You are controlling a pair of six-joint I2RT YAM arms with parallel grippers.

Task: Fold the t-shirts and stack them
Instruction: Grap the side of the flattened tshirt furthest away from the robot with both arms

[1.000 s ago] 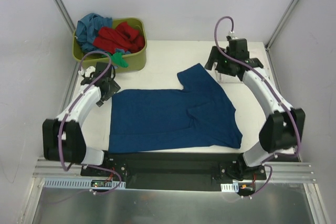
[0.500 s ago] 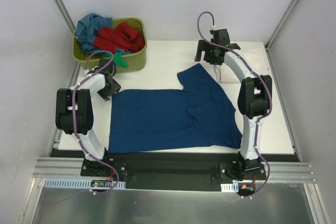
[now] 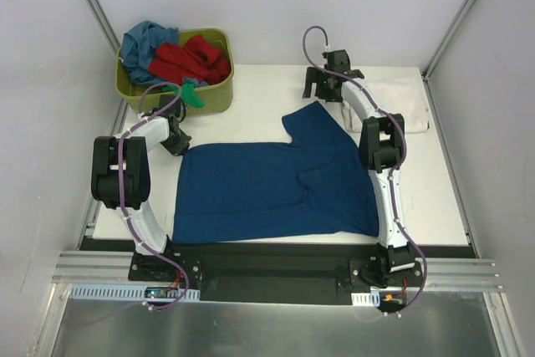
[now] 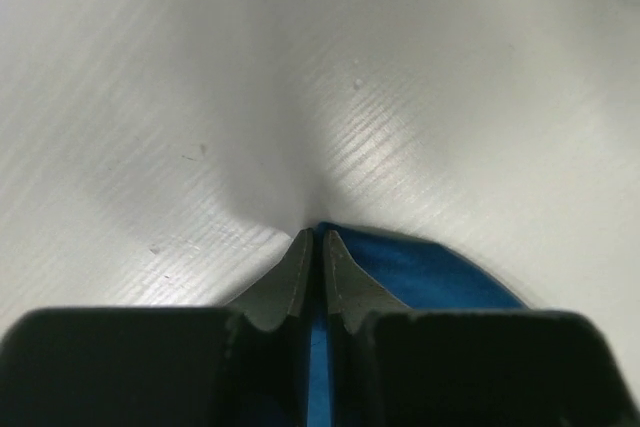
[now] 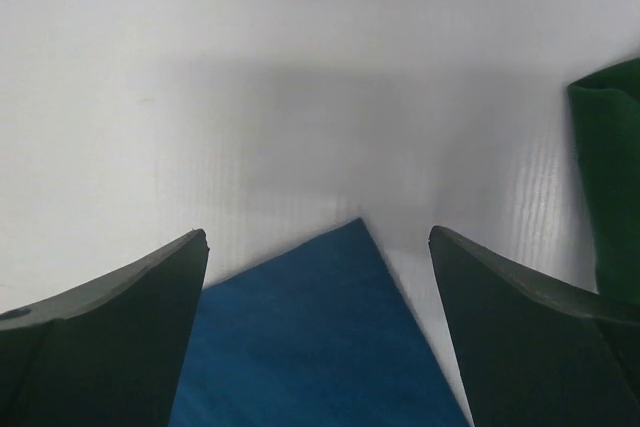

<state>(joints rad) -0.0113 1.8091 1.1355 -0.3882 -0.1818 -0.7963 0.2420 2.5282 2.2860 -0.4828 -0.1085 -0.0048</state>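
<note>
A dark navy blue t-shirt (image 3: 276,186) lies spread flat in the middle of the table. My left gripper (image 3: 178,143) sits at its far left corner. In the left wrist view that gripper (image 4: 312,238) is shut, with a strip of the blue t-shirt (image 4: 430,273) pinched between its fingers. My right gripper (image 3: 321,96) hovers at the far sleeve tip. In the right wrist view it (image 5: 318,239) stands open, its jaws on either side of the pointed blue corner (image 5: 320,347) without touching it. A folded white t-shirt (image 3: 403,99) lies at the back right.
An olive-green tub (image 3: 214,94) at the back left holds red (image 3: 188,58), teal (image 3: 142,39) and green (image 3: 191,96) t-shirts. A dark green shape (image 5: 610,182) shows at the right edge of the right wrist view; I cannot tell what it is.
My left gripper has closed on the shirt's far left corner. My right arm has swung left from the white shirt to the blue sleeve tip, still open.
</note>
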